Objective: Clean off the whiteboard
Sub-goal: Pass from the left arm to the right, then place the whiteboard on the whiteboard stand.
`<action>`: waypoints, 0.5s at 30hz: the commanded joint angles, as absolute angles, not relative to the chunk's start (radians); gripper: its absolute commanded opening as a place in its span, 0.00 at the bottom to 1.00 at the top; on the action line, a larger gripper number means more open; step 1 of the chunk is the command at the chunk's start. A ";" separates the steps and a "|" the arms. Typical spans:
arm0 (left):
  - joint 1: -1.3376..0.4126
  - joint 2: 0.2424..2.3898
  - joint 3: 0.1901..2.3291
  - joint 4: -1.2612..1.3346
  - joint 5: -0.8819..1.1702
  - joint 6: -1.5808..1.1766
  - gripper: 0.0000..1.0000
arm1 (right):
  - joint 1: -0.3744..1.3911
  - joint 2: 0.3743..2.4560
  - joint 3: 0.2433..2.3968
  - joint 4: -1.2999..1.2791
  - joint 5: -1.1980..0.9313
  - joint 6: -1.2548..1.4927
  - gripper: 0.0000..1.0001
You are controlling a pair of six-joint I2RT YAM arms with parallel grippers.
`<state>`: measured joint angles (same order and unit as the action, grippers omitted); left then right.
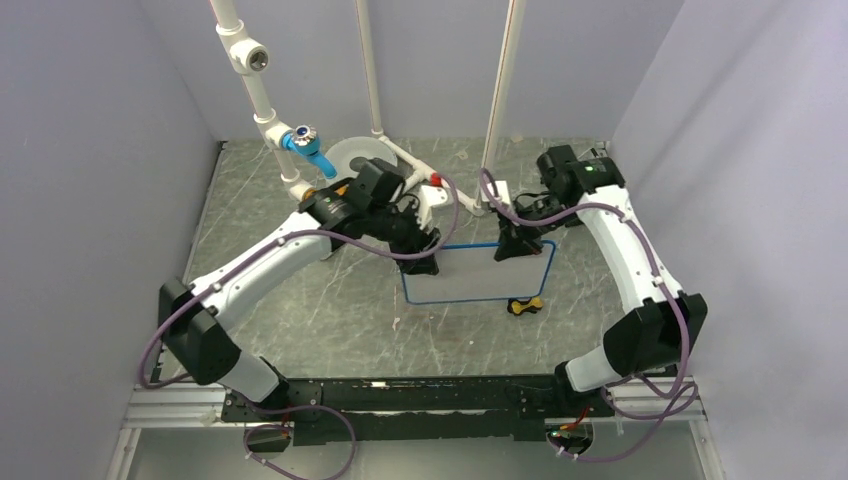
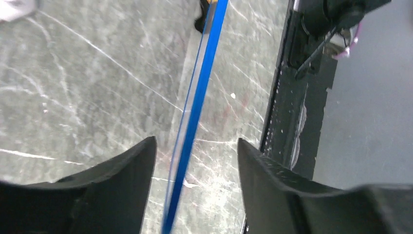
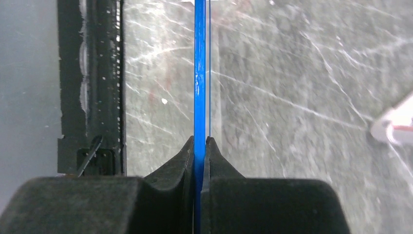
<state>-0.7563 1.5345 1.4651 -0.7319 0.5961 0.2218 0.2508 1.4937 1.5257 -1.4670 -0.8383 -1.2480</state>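
Observation:
The whiteboard (image 1: pixel 478 272), white with a blue rim and a blank face, is held up on edge over the middle of the table. My right gripper (image 1: pixel 508 250) is shut on its top edge near the right corner. In the right wrist view the blue rim (image 3: pixel 199 73) runs straight between the closed gripper (image 3: pixel 200 140). My left gripper (image 1: pixel 427 263) is open at the board's top left corner. In the left wrist view the rim (image 2: pixel 195 107) passes between the spread fingers (image 2: pixel 131 165), nearer the left one and touching neither. The left gripper (image 2: pixel 196 142) holds nothing.
A small yellow and black object (image 1: pixel 523 305) lies on the table by the board's lower right corner. A round grey disc (image 1: pixel 352 155), white pipes and a blue valve (image 1: pixel 305 140) stand at the back. A white object (image 3: pixel 393 127) lies behind the board. Grey walls close in both sides.

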 commanded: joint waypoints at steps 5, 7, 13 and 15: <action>-0.719 1.391 1.429 -0.546 0.579 0.111 0.88 | 0.091 1.383 1.474 -1.488 -0.838 -1.313 0.00; -0.719 1.357 1.422 -0.525 0.571 0.105 0.90 | 0.034 1.368 1.461 -1.482 -0.842 -1.306 0.00; -0.719 1.233 1.374 -0.457 0.568 0.085 0.94 | -0.283 1.334 1.491 -1.450 -0.936 -1.255 0.00; -0.719 1.195 1.360 -0.453 0.575 0.065 0.95 | -0.366 1.331 1.502 -1.404 -0.968 -1.184 0.00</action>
<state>-0.7166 1.2907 1.3743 -0.5304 0.5678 0.1070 -0.2230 1.3823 1.4517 -1.4700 -0.8253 -1.2572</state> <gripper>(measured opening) 0.940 0.055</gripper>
